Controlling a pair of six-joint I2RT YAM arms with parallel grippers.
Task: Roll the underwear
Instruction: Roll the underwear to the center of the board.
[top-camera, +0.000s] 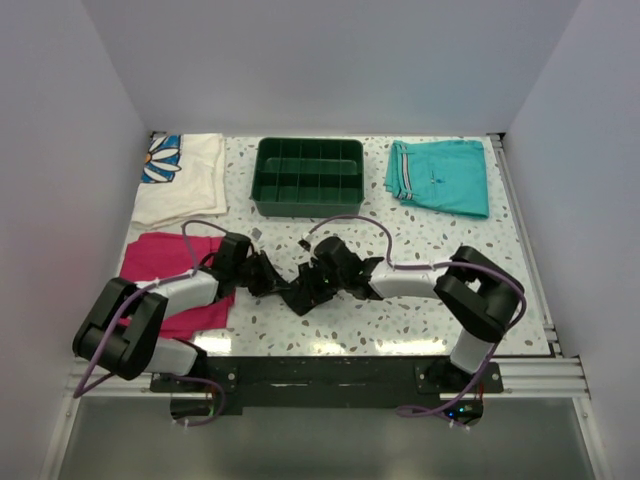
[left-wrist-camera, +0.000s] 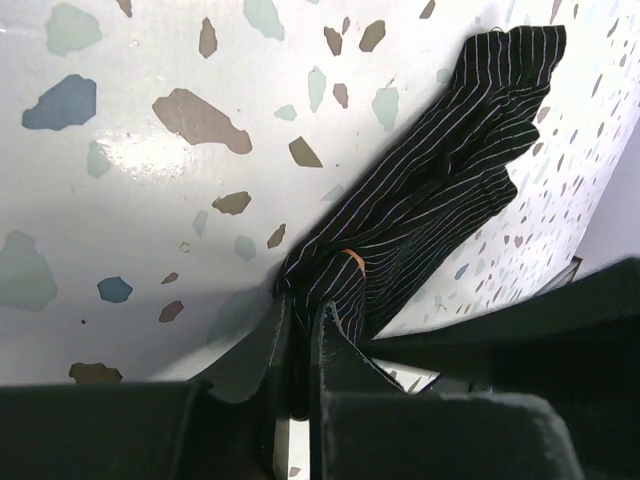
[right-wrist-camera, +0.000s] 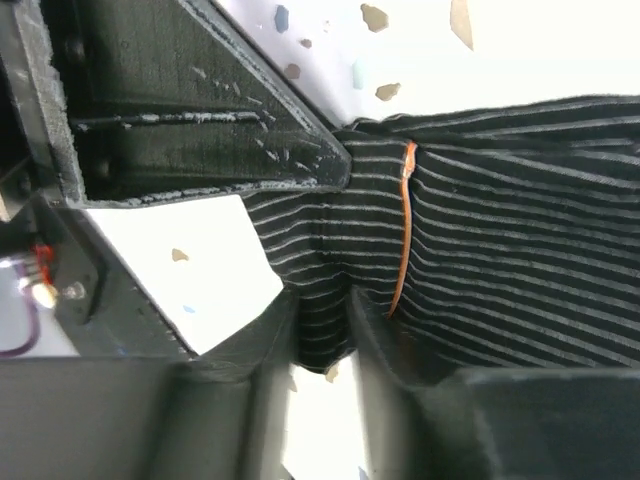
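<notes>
The black finely striped underwear (top-camera: 303, 290) lies bunched on the speckled table between my two grippers. My left gripper (top-camera: 268, 273) is shut on one end of it; in the left wrist view the fabric (left-wrist-camera: 430, 190) runs up and right from my jaws (left-wrist-camera: 303, 315), with a bit of orange edge showing. My right gripper (top-camera: 322, 272) is opening at another part; in the right wrist view the striped cloth (right-wrist-camera: 500, 250) with an orange seam is at the fingers (right-wrist-camera: 325, 310). The two grippers sit close together.
A green divided tray (top-camera: 310, 175) stands at the back centre. Folded teal shorts (top-camera: 440, 175) lie back right. A magenta folded cloth (top-camera: 175, 262) lies under the left arm, and a white flowered cloth (top-camera: 180, 175) back left.
</notes>
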